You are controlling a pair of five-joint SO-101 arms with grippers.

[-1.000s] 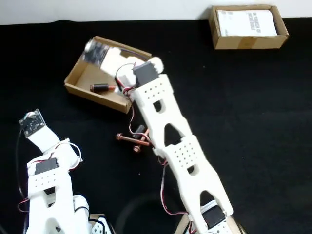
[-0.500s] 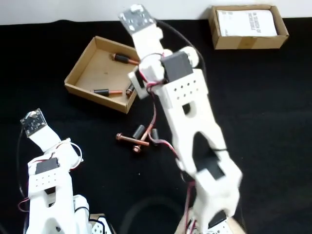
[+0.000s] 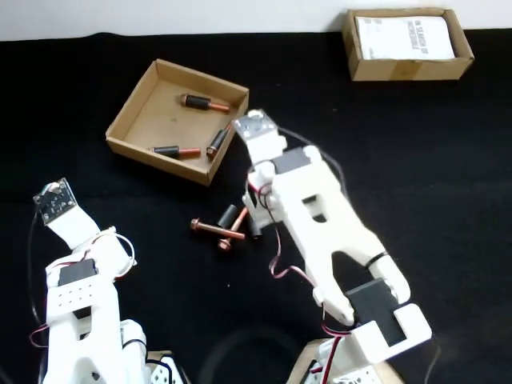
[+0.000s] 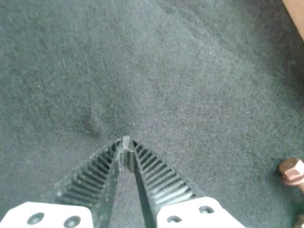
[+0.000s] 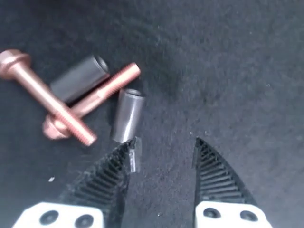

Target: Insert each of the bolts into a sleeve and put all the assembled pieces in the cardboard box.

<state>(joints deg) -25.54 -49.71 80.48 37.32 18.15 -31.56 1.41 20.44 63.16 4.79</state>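
The right gripper (image 5: 164, 143), jaws spread and empty, hangs over loose bolts (image 5: 45, 95) and sleeves (image 5: 78, 78) on the black table (image 3: 416, 200) near the cardboard box (image 3: 148, 112), the nearest sleeve (image 5: 127, 115) lying just off one fingertip (image 5: 127, 151) with its long axis pointing away, while the clenched, empty left gripper (image 4: 126, 142) sits farther off

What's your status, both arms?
Left gripper shut, over the mat. Right gripper open, just short of two loose sleeves and two crossed bolts. Three assembled pieces in cardboard box.

Likely lab bench: black cloth table (image 3: 436, 180), white wall (image 3: 160, 14) behind.
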